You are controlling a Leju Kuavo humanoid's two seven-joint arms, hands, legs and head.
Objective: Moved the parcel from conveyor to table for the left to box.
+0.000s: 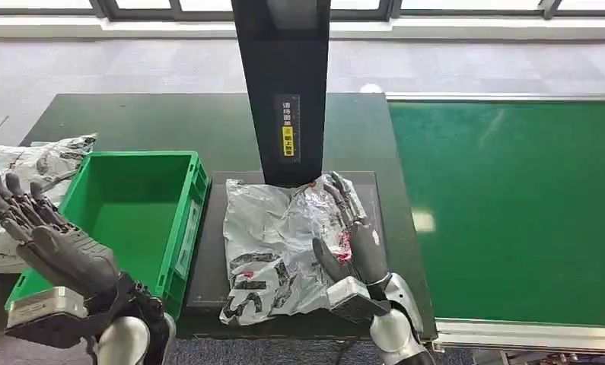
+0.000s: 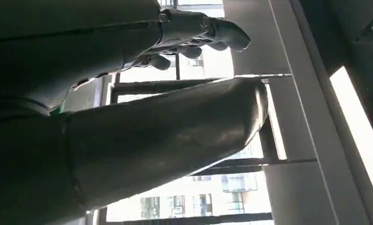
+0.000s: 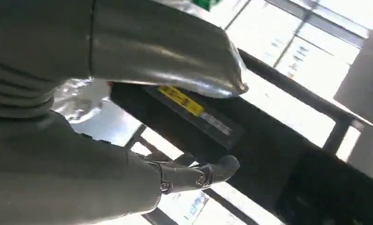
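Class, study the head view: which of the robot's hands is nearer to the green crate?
Left. The left hand hovers at the green crate's near left corner, fingers spread. The right hand is raised over the grey parcel, to the crate's right.

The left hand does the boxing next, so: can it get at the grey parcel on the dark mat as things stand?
Probably not freely: the right hand is raised over the grey parcel, and the green crate stands between it and the raised left hand.

High head view downward; close, upturned wrist views toward windows.
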